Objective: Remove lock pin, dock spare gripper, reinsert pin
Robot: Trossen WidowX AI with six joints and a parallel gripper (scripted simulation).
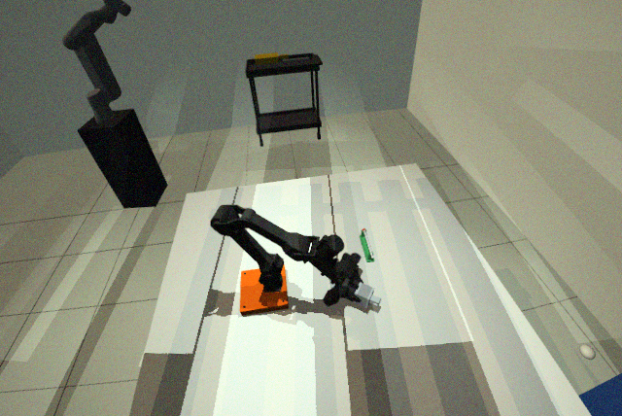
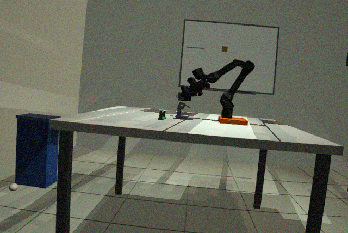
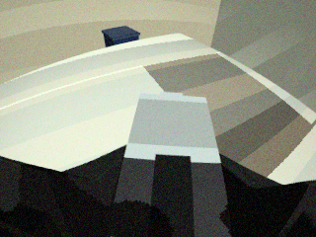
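My gripper (image 1: 354, 293) (image 2: 186, 96) (image 3: 169, 151) is shut on the spare gripper, whose pale grey body (image 1: 365, 294) (image 2: 180, 96) (image 3: 173, 120) sticks out beyond my fingers, its spigot (image 1: 376, 300) pointing outward, away from the arm. It is held in the air. The grey mount (image 2: 179, 111) stands on the table just below it in the exterior view; my arm hides it in the top view. A green holder (image 1: 366, 249) (image 2: 162, 116) stands apart from the mount, with a small red end (image 1: 362, 229) showing, possibly the lock pin's. Whether the mount's socket is empty is too small to tell.
The arm's orange base (image 1: 251, 293) (image 2: 236, 120) is on the table (image 1: 397, 321) (image 2: 196, 137). A blue bin (image 2: 36, 151) (image 3: 120, 35) stands beyond the table. A dark cart (image 1: 286, 67) and another arm on a black pedestal (image 1: 125, 165) stand farther off.
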